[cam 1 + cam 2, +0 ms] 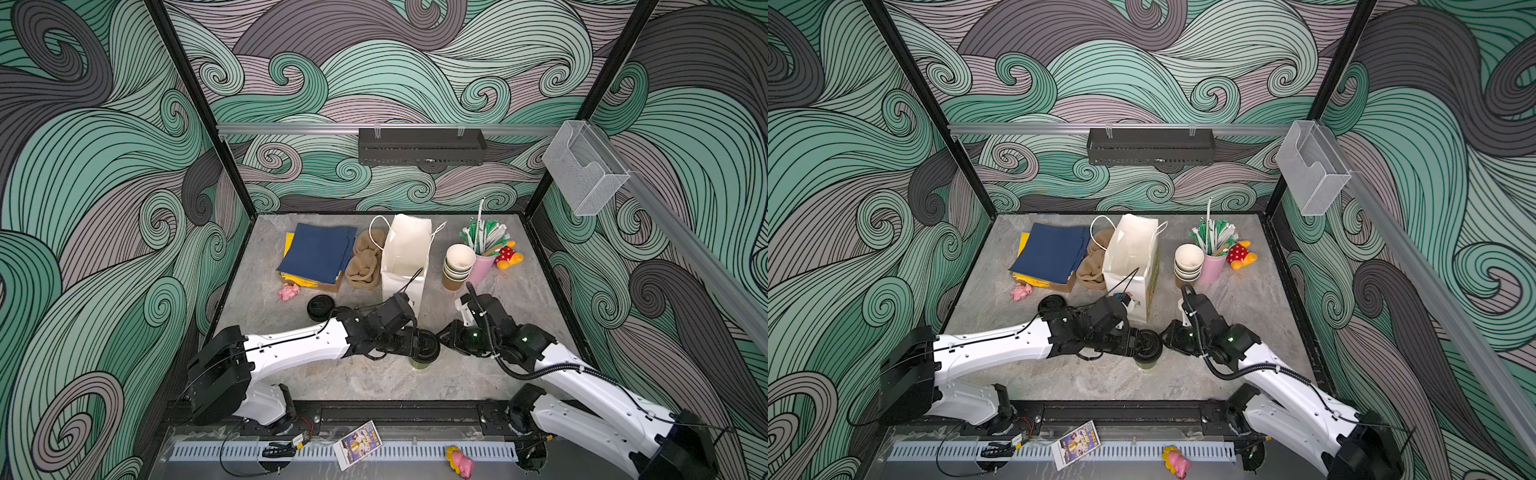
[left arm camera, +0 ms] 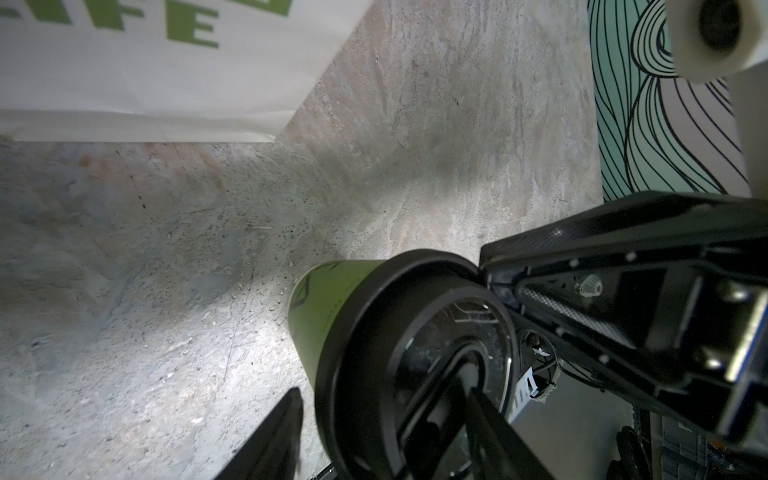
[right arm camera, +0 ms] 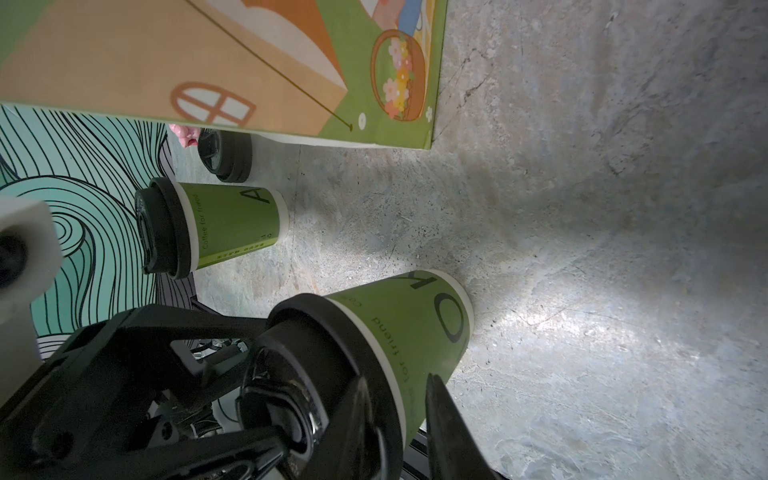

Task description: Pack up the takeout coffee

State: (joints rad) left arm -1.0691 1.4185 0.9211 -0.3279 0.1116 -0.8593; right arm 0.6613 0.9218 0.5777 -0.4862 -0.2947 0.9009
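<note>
A green takeout coffee cup [image 1: 419,365] with a black sip lid [image 1: 428,347] stands on the table in front of the white paper bag [image 1: 405,253]. From the left, my left gripper [image 2: 384,395] stands open over the lid [image 2: 415,353]. One finger lies across the lid's top and the other hangs outside the rim, apart from it. My right gripper [image 3: 397,380] is nearly shut, its fingertips at the right edge of the lid's rim [image 3: 332,374]. A second lidded cup [image 3: 216,224] stands beyond, showing only in the right wrist view.
A stack of empty cups [image 1: 457,266] and a pink cup of straws [image 1: 484,266] stand right of the bag. Spare black lids [image 1: 320,307] sit behind my left arm. Brown pulp carriers [image 1: 368,262], blue napkins [image 1: 318,253] and small toys [image 1: 508,255] lie behind.
</note>
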